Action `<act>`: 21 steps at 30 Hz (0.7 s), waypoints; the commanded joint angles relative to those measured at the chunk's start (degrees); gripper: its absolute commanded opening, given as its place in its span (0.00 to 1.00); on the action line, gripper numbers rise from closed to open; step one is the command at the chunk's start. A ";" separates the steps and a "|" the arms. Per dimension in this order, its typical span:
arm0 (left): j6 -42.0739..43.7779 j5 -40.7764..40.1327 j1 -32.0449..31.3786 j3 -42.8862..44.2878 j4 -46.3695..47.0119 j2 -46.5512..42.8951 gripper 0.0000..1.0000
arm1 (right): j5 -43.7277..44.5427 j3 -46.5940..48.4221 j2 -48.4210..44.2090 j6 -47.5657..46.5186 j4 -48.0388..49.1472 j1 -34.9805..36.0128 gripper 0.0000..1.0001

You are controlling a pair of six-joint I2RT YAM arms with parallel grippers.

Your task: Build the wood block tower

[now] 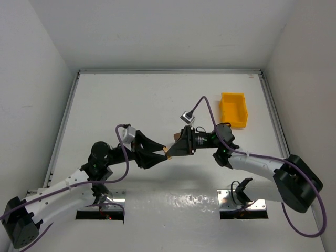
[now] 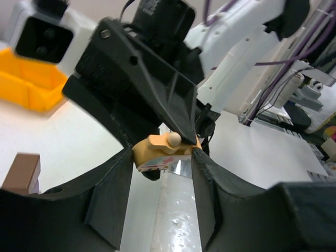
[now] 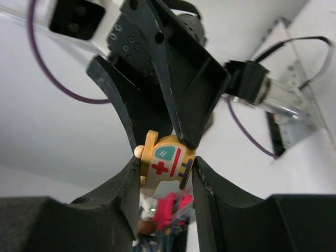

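A small tan wooden block, shaped like a helicopter with a red cross and a teal window, hangs in mid-air above the table's middle. My right gripper is shut on it, with a finger pressed on each side. My left gripper meets it from the left in the top view, and its fingers stand spread on either side of the same block. Both grippers' tips come together at the block. A reddish-brown block stands on the table at the far left of the left wrist view. No stacked tower shows.
A yellow plastic bin sits at the back right of the white table, also in the left wrist view as the bin. White walls close in the table on three sides. Purple cables loop from both arms.
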 commanded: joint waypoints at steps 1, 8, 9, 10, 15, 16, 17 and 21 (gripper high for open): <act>-1.65 -1.91 -2.38 2.49 3.10 -2.84 0.43 | 7.91 -0.54 -3.15 -18.64 -26.12 -0.34 0.23; -10.61 -17.66 -2.38 8.89 -14.11 -0.22 0.39 | 17.05 1.65 -10.45 -44.88 -52.03 -0.43 0.23; -11.92 -18.02 -2.38 9.25 -16.23 0.14 0.38 | 18.36 1.57 -11.42 -47.95 -53.09 -0.43 0.23; -12.98 -18.11 -2.38 8.82 -16.16 -0.03 0.38 | 19.07 1.74 -11.77 -49.28 -55.37 -0.34 0.23; -17.55 -21.88 -2.38 7.15 -14.67 -2.84 0.36 | 19.43 2.01 -12.83 -50.88 -56.00 -0.43 0.23; -17.91 -22.58 -2.38 6.53 -14.40 -3.54 0.36 | 19.60 2.10 -13.09 -51.14 -56.53 -0.43 0.23; -18.34 -22.85 -2.38 6.44 -14.31 -3.72 0.35 | 19.52 2.18 -13.18 -51.23 -56.71 -0.43 0.22; -18.35 -24.87 -2.38 8.45 -20.71 -1.97 0.43 | 20.04 1.75 -14.15 -52.98 -57.84 -0.43 0.22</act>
